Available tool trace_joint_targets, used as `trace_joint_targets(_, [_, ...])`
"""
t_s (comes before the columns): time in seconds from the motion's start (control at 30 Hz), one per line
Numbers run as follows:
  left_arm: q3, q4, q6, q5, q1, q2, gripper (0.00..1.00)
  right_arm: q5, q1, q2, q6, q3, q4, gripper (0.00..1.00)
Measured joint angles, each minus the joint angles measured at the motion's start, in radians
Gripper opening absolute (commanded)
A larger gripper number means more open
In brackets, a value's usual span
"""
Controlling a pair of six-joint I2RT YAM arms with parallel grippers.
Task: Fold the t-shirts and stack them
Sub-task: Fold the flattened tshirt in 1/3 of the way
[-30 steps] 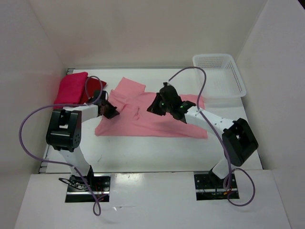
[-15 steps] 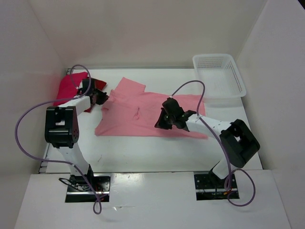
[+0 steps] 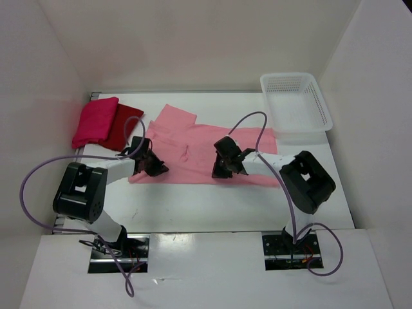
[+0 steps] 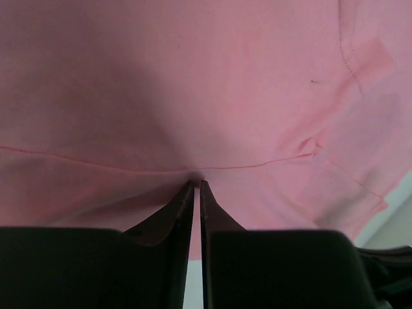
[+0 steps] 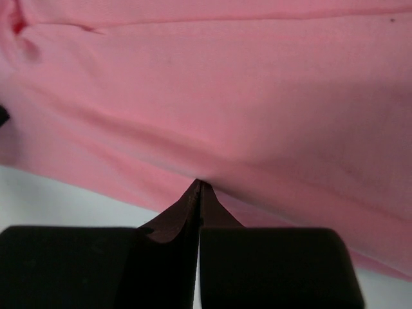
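Left gripper (image 4: 197, 184): jaws shut and empty, tips at light salmon-pink soft cloth t-shirt (image 3: 187, 138). Right gripper (image 5: 198, 184): jaws closed, tips against its fold.

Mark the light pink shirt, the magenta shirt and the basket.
light pink shirt (image 3: 193, 138): overhead view, flat middle area.
magenta shirt (image 3: 96, 121): overhead view, middle of the folded cloth.
basket (image 3: 296, 103): overhead view, bare mesh floor.

Open passage along near table (image 3: 193, 199) edge; basket (image 3: 322, 106) blocks far right corner, folded shirts (image 3: 96, 122) far left.
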Motion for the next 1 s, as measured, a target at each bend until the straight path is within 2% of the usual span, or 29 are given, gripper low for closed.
trace_joint_targets(0.23, [-0.002, -0.009, 0.032, 0.035, 0.069, 0.021, 0.16, 0.007, 0.002, 0.026, 0.003, -0.004, -0.007, 0.0])
trace_joint_targets(0.43, [-0.042, 0.013, 0.055, 0.095, 0.081, 0.008, 0.15, 0.005, 0.002, -0.021, 0.022, -0.071, 0.02, 0.0])
trace_joint_targets(0.63, [-0.224, -0.006, 0.051, 0.163, 0.082, -0.171, 0.13, -0.005, 0.034, -0.064, 0.058, -0.132, 0.043, 0.0])
trace_joint_targets(0.8, [-0.339, -0.164, 0.045, 0.161, 0.072, -0.388, 0.11, -0.038, 0.164, -0.098, 0.115, -0.181, 0.061, 0.0])
trace_joint_targets(0.87, [-0.367, -0.212, 0.03, 0.172, 0.065, -0.438, 0.11, -0.06, 0.21, -0.114, 0.135, -0.198, 0.051, 0.0])
trace_joint_targets(1.0, [-0.352, -0.294, 0.032, 0.178, 0.068, -0.46, 0.09, -0.07, 0.233, -0.161, 0.138, -0.203, -0.051, 0.08])
